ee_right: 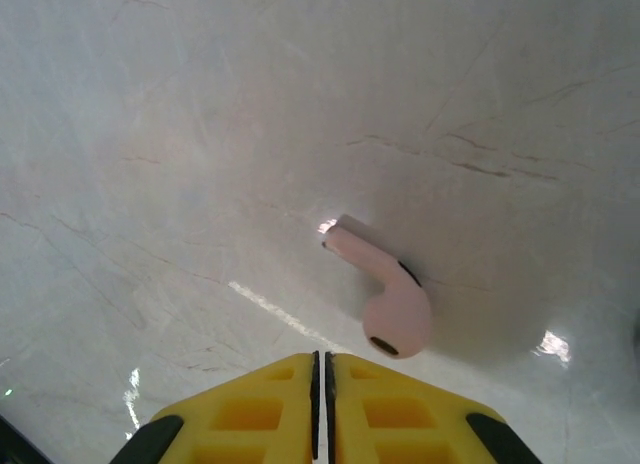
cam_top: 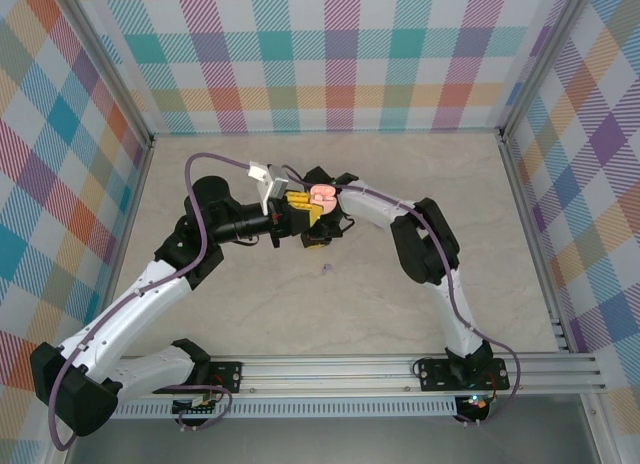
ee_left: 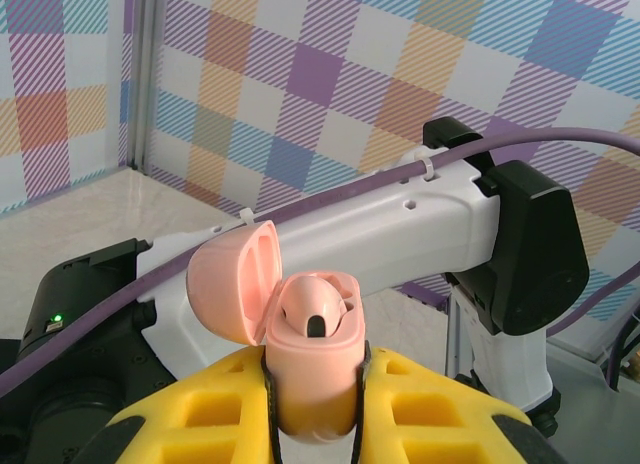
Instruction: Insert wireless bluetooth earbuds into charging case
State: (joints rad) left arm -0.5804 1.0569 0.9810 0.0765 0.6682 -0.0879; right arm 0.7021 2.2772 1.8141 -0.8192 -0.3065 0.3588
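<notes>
Jaws of the left gripper (ee_left: 314, 404) pinch the pink charging case (ee_left: 312, 369) by its lower body; those of the right gripper (ee_right: 322, 369) are pressed together over the marble table (ee_right: 180, 124). The case stands upright, its lid (ee_left: 235, 284) swung open, with one pink earbud (ee_left: 316, 309) seated inside. A second pink earbud (ee_right: 383, 302) lies on the table just beyond the right fingertips.
</notes>
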